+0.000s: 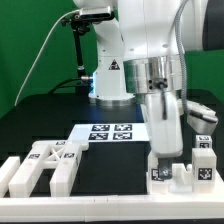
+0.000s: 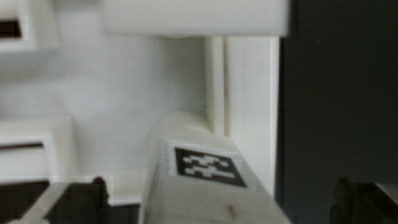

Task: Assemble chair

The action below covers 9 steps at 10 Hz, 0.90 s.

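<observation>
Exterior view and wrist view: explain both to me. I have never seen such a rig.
The big white machine is a robot arm. The exterior view looks at it from off the arm; the wrist view looks down from a camera on its wrist. On the black table lie a flat marker board and white chair parts with square tags. The jaws hang low over a tagged part, standing apart on either side of it; nothing looks gripped.

Bright, even light outside; the wrist view is blurred, perhaps too close, with washed-out whites.
</observation>
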Tool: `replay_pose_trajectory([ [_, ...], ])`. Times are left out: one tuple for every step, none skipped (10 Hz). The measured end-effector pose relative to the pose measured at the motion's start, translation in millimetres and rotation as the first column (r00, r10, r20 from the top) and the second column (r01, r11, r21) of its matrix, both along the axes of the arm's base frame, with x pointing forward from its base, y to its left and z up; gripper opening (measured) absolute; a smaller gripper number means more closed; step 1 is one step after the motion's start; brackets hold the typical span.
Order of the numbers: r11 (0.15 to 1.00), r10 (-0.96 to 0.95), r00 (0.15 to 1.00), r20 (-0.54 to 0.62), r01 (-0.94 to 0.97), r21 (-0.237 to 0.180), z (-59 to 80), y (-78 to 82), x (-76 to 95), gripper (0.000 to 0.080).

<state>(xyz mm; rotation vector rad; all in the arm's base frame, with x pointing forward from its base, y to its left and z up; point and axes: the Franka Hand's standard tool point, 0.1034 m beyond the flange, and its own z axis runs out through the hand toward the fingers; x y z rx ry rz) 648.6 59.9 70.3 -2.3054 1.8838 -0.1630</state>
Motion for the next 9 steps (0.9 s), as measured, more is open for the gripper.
replay_pose_trajectory([
  [0.994, 0.11, 0.994, 0.005, -0.11, -0.02, -0.7, 1.3, -1.5, 0.0645],
  [0.989, 0.148, 0.989, 0.005, -0.148, -0.028, -1.5, -0.2, -1.5, 0.0648],
  [0.977, 0.211, 0.977, 0.006, -0.211, -0.041, -1.4, -0.8, -1.4, 0.0648],
  [0.961, 0.27, 0.963, 0.007, -0.27, -0.054, -1.5, -1.0, -1.4, 0.0649],
  [0.911, 0.406, 0.914, -0.008, -0.405, -0.082, -2.9, -1.9, -2.3, 0.0649],
  [0.801, 0.588, 0.807, -0.053, -0.59, -0.097, -7.5, -3.8, -4.7, 0.0649],
  [0.702, 0.703, 0.705, -0.092, -0.709, -0.07, -12.5, -5.1, -8.8, 0.0649],
  [0.679, 0.724, 0.681, -0.108, -0.732, -0.059, -13.7, -5.1, -10.6, 0.0649],
  [0.706, 0.698, 0.709, -0.101, -0.705, -0.066, -12.6, -5.7, -8.4, 0.0617],
])
